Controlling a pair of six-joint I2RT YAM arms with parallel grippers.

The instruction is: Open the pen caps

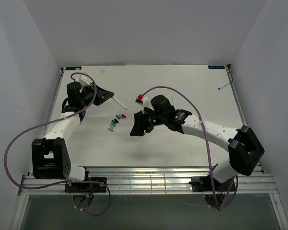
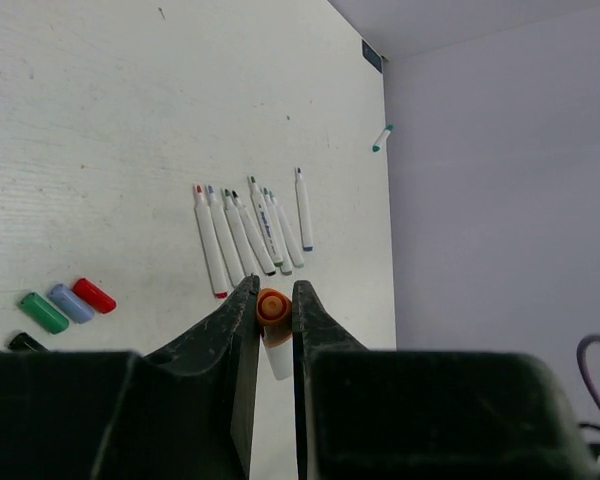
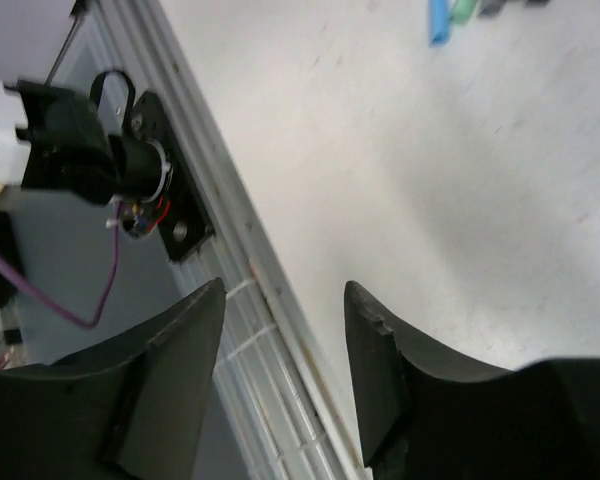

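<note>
My left gripper point(image 1: 110, 97) point(image 2: 272, 292) is shut on a white pen point(image 1: 119, 103) and holds it above the table. The jaws pinch it at its orange cap point(image 2: 271, 305). The white barrel point(image 2: 277, 357) sticks out beyond the fingertips. Several loose pen caps point(image 1: 117, 121) lie in a row mid-table. In the left wrist view they show as red point(image 2: 94, 295), pale blue point(image 2: 70, 303), green point(image 2: 43, 312) and black point(image 2: 25, 342). Several uncapped white pens point(image 2: 250, 235) lie side by side. My right gripper point(image 1: 136, 127) point(image 3: 283, 330) is open and empty, just right of the caps.
A teal-capped pen point(image 1: 225, 86) point(image 2: 382, 138) lies alone near the far right edge. The right arm hides the row of pens in the top view. The right wrist view faces the table's near rail point(image 3: 270, 300) and shows blue point(image 3: 439, 20) and green point(image 3: 464, 10) caps.
</note>
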